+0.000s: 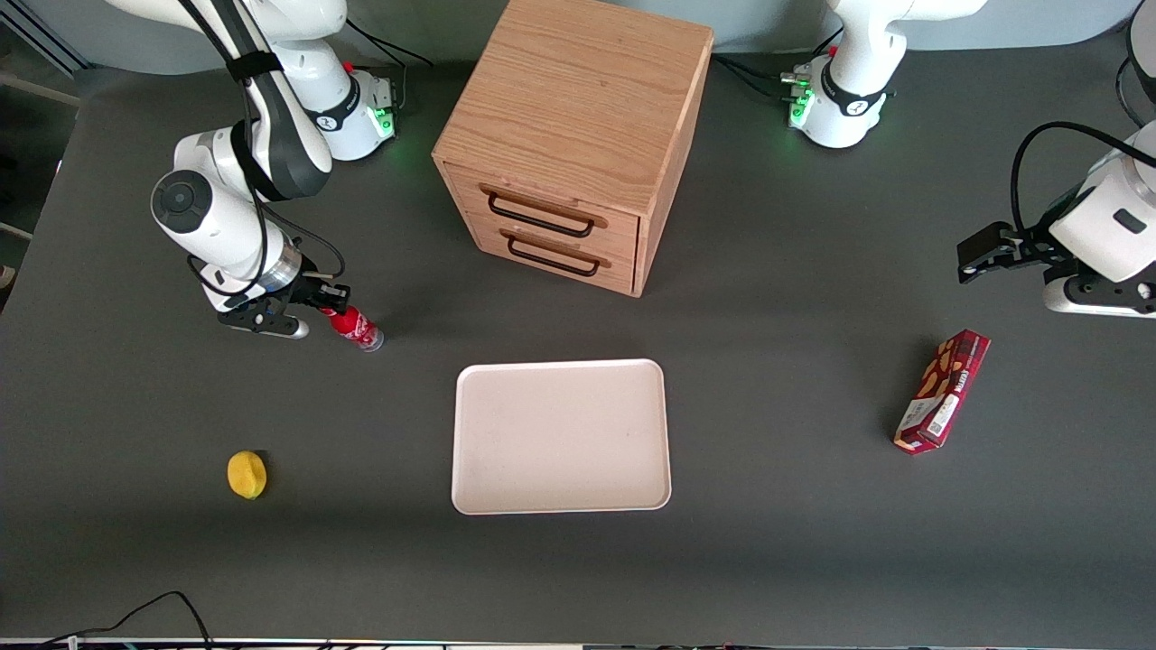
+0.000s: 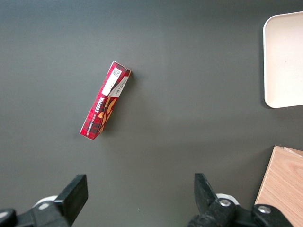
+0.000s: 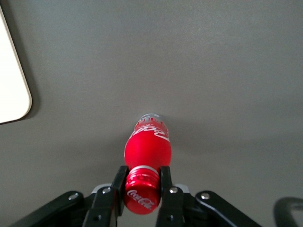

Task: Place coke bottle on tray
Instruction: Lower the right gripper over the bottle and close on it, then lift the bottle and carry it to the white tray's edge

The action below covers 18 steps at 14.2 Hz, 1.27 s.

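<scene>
Gripper clamped on the coke bottle at its cap | bottle upright, clear base at or just off the table (can't tell which), toward the working arm's end | you should lift it clear first, keep it upright, then carry it over the tray and lower gently.
</scene>
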Motion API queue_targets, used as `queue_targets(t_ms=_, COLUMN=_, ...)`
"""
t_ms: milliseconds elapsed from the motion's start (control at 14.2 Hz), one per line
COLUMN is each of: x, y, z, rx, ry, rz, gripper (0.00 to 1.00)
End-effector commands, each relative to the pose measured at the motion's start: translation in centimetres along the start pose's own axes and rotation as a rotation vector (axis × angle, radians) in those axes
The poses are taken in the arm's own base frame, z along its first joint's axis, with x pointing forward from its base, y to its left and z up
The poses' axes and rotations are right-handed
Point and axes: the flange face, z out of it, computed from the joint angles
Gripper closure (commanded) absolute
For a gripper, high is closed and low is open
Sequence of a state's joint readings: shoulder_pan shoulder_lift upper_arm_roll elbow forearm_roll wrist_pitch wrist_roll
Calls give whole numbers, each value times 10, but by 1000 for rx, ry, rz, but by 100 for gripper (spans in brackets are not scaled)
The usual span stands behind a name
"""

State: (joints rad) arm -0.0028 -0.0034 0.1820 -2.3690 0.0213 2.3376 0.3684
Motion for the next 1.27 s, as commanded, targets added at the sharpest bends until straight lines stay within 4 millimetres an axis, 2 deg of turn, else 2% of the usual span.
queue_targets(t_ms=0, x=0, y=-3, z=-26, rx=11, ry=41, rz=9, gripper=100)
queue_targets(t_ms=70, x=5, y=-6, z=-48, rx=4, ry=26, rz=5, gripper=100)
queue_targets(t_ms=282, x=33, y=-20, z=-156, rx=-17, ry=-38, rz=-1, gripper=100)
queue_targets(t_ms=352, x=40, y=-25, z=-185, rx=-13, ry=-40, rz=-3, gripper=100)
queue_targets(t_ms=493, x=63, y=-39, z=-231, rx=-4, ry=-65, rz=-7, gripper=100)
queue_targets(t_ms=563, x=80, y=-50, z=-250, rx=1, ry=-83, rz=10, gripper=100)
queue_targets(t_ms=634, x=98, y=-60, z=-261, rx=9, ry=-105, rz=56, gripper=100)
queue_targets(t_ms=775, x=127, y=-98, z=-260, rx=27, ry=-114, rz=125, gripper=100)
queue_targets(t_ms=845, x=139, y=-117, z=-251, rx=37, ry=-106, rz=176, gripper=100)
queue_targets(t_ms=986, x=167, y=-154, z=-204, rx=81, ry=-108, rz=310, gripper=100)
queue_targets(t_ms=1056, x=181, y=-164, z=-182, rx=97, ry=-82, rz=352, gripper=100)
queue_targets(t_ms=1197, x=196, y=-193, z=-137, rx=131, ry=-32, rz=433, gripper=100)
